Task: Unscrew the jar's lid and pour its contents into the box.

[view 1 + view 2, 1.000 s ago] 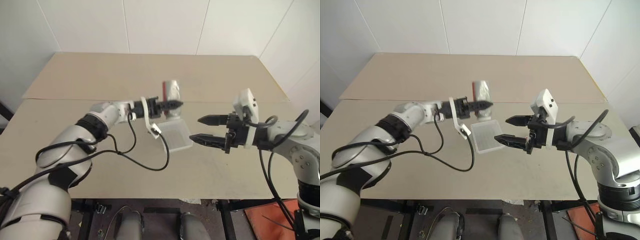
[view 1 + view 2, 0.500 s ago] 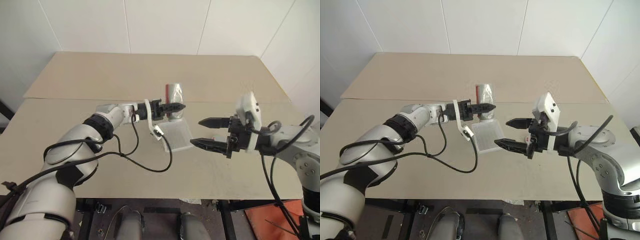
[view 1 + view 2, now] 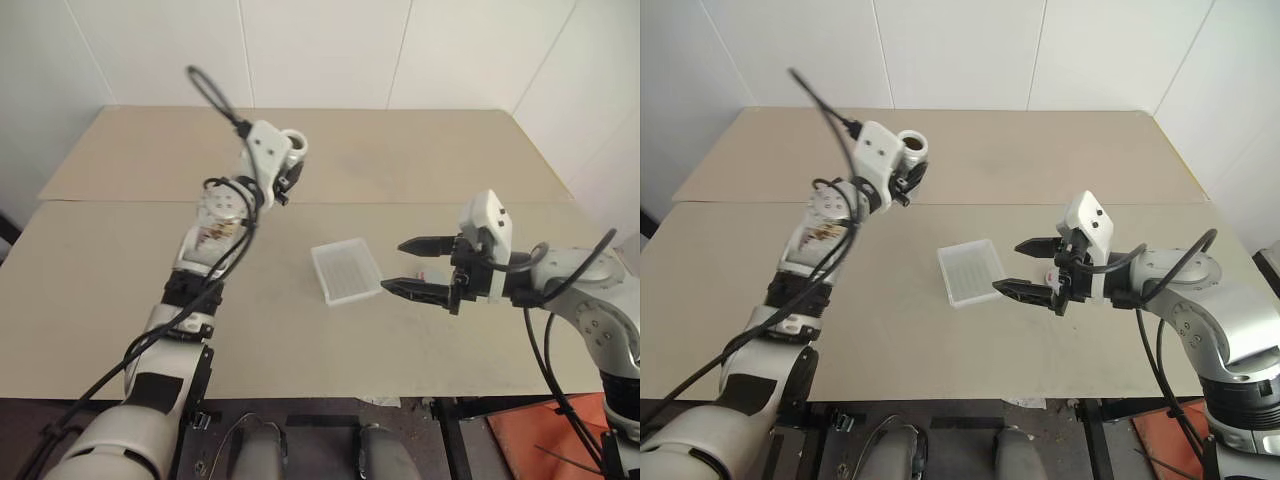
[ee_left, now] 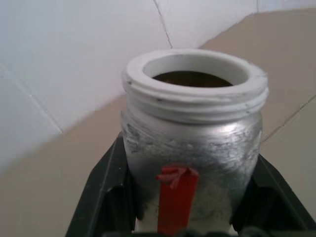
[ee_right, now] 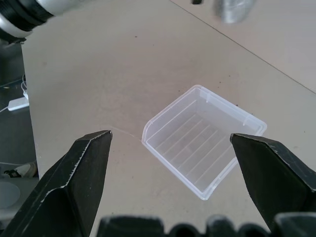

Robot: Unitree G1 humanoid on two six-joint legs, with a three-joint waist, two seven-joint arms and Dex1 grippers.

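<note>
On the left side, the left gripper is closed on the jar and holds it raised well above the bench, with the mouth up. The lid is already off: the white threaded rim is bare, and something dark brown, probably the contents, is visible low inside. The first risk is here. The jar is held only by its lower body between the two black fingers, so I think that if the wrist turns too quickly for pouring, the smooth wall can slip in the grip. Also, the jar is far from the box, up and to the left of it, not above it. If the arm tilts before it arrives over the box, the small pieces fall on the bench and may roll away.

In the middle, the box lies flat on the bench, open side up and empty. It is shallow and looks light, so pieces falling from high can bounce out over the low wall.

On the right, the right gripper is wide open and holds nothing. It hovers just beside the right edge of the box, pointing toward it. A small red thing shows behind its fingers; I cannot tell what it is. If this gripper moves forward, it can push the box from its place.
</note>
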